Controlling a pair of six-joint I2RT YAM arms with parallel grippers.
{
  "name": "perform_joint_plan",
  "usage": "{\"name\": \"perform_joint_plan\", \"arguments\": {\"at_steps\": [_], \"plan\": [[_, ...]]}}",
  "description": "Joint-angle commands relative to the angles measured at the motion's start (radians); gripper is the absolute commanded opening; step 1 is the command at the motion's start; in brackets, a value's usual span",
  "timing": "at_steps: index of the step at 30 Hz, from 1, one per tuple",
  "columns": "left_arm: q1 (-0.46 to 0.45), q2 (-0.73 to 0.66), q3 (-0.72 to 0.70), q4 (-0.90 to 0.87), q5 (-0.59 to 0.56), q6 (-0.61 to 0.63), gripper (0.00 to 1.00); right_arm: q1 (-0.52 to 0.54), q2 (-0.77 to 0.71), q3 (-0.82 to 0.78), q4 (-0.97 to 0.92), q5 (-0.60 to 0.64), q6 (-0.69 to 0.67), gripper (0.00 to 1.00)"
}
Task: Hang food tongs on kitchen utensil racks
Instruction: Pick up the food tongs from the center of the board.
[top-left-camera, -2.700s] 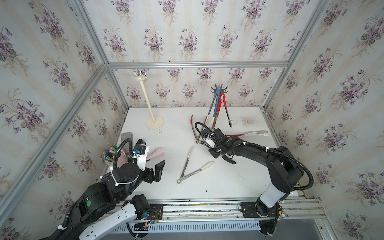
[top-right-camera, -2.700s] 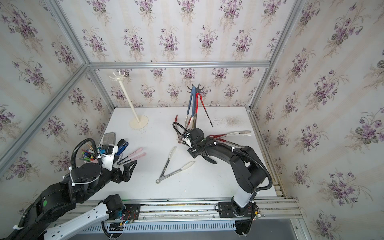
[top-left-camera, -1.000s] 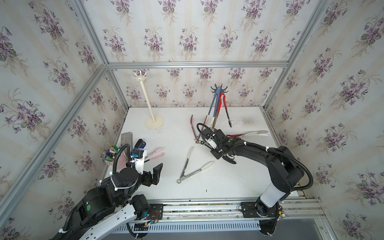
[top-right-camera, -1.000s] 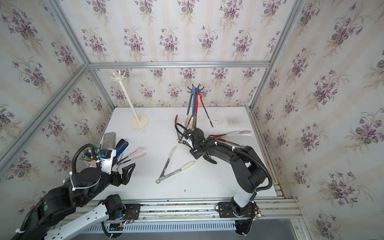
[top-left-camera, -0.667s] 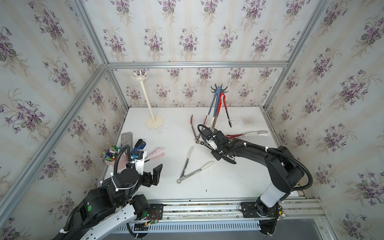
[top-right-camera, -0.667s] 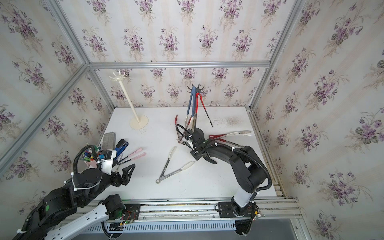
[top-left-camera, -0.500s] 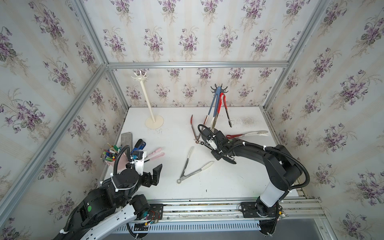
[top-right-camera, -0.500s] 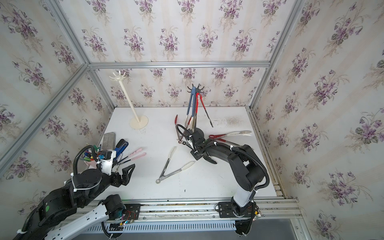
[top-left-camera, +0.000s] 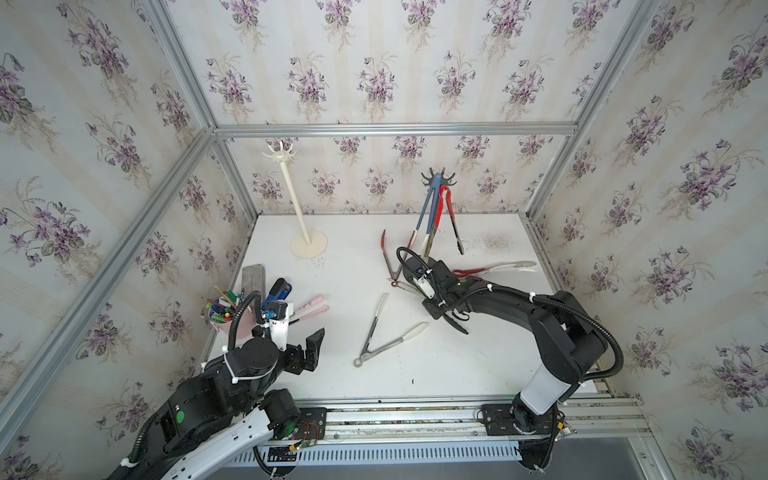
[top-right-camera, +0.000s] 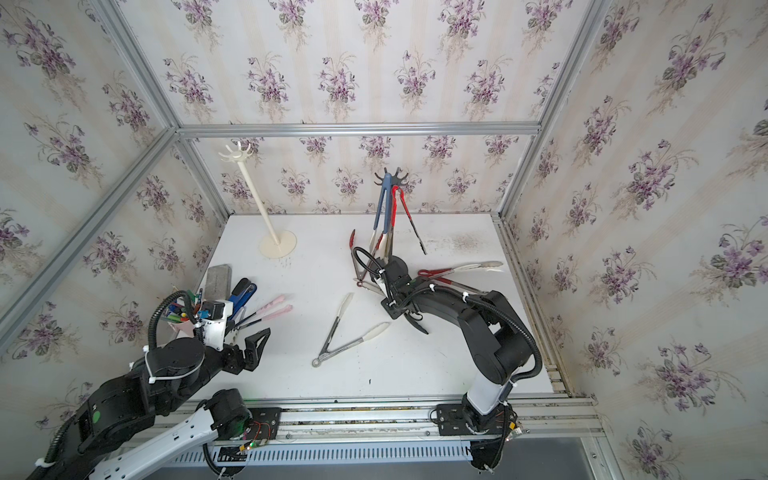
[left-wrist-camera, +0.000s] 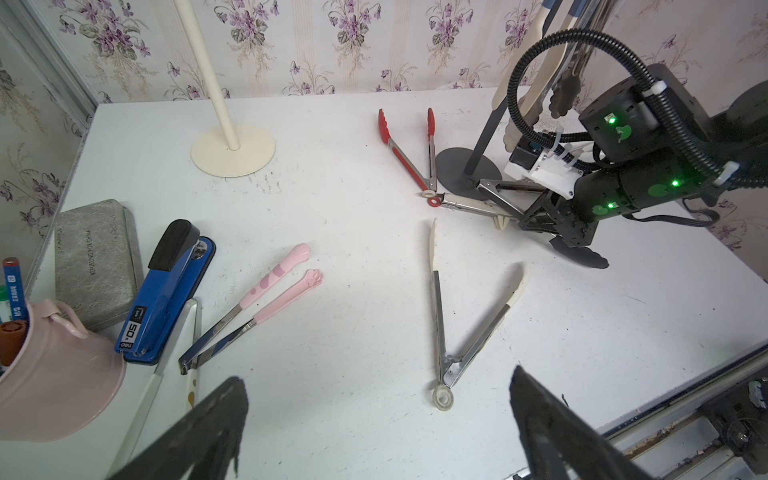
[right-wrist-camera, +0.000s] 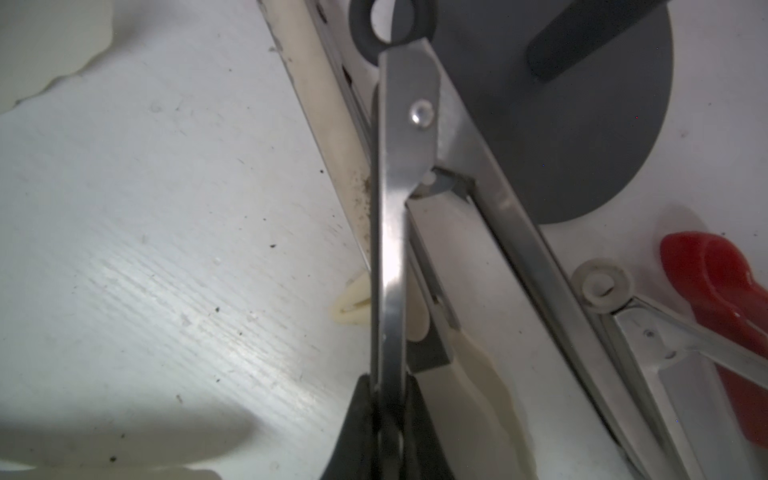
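The cream-white rack (top-left-camera: 291, 195) stands bare at the back left. The dark grey rack (top-left-camera: 438, 178) at the back centre carries blue tongs (top-left-camera: 428, 212) and red tongs (top-left-camera: 451, 216) on its hooks. My right gripper (right-wrist-camera: 388, 399) is low over the table beside the grey rack's base (left-wrist-camera: 461, 166). It is shut on one steel arm of black-tipped tongs (right-wrist-camera: 392, 232), whose dark ring points toward that base. My left gripper (left-wrist-camera: 376, 380) hangs open and empty at the front left, near the ring end of cream-tipped tongs (top-left-camera: 382, 332).
Also on the table lie red tongs (top-left-camera: 388, 257), red-and-white tongs (top-left-camera: 494, 269) by the right wall and pink tongs (top-left-camera: 309, 307). A pink cup of pens (top-left-camera: 220, 311), a blue stapler (left-wrist-camera: 166, 291) and a grey case (left-wrist-camera: 95, 257) crowd the left edge.
My right gripper's jaws have closed onto the black-tipped tongs. The left arm has drawn back slightly toward the front, still open.
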Motion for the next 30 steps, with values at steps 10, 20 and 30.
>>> {"name": "perform_joint_plan", "arguments": {"at_steps": [10, 20, 30], "plan": [[0.0, -0.006, -0.003, 0.002, -0.029, -0.013, 0.99, -0.002, -0.079, 0.027, -0.055, -0.086, -0.024, 0.04], [0.0, -0.003, -0.003, 0.003, -0.027, -0.014, 0.99, -0.006, -0.211, 0.005, -0.066, -0.096, 0.012, 0.02], [0.0, 0.002, -0.002, 0.008, -0.023, -0.017, 0.99, -0.006, -0.405, -0.042, -0.068, -0.136, 0.061, 0.0]]}}
